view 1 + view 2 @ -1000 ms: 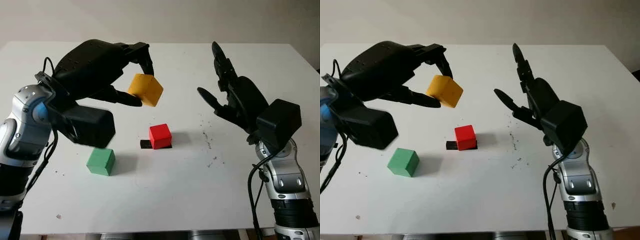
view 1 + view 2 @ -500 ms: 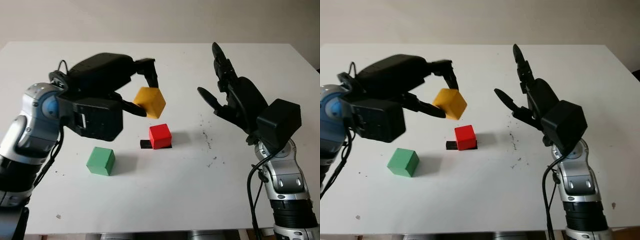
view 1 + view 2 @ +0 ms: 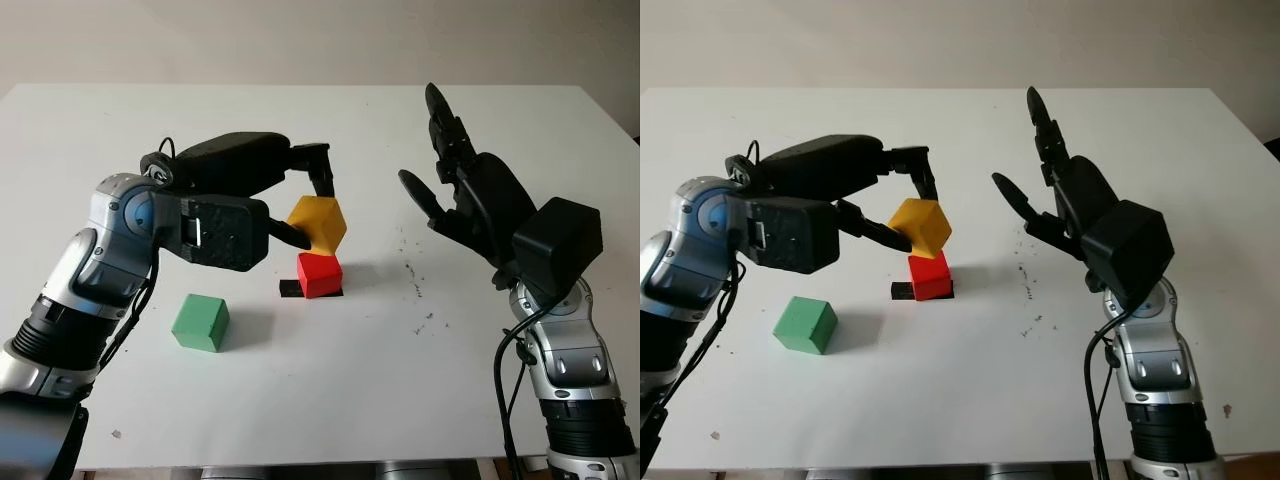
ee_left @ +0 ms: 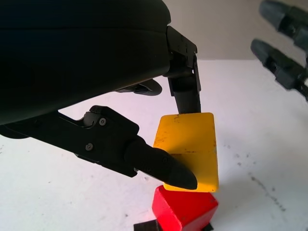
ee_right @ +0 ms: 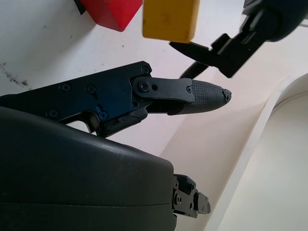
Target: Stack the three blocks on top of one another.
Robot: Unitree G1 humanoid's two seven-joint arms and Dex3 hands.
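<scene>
Since a second ago the left robot hand (image 3: 305, 205) has carried the yellow block (image 3: 318, 222) down, pinching it tilted just above the red block (image 3: 320, 274) at frame centre for stacking. Green block (image 3: 201, 322) waits lower left; right robot hand (image 3: 455, 190) hangs open, clear.

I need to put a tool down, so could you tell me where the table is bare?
Bare: the near strip in front of the green block, and the far edge. Crowded: the middle, where the left hand holds the yellow block over the red block.

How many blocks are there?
3: the yellow block in the left hand just above the red block mid-table; the green block nearer the robot's left.
</scene>
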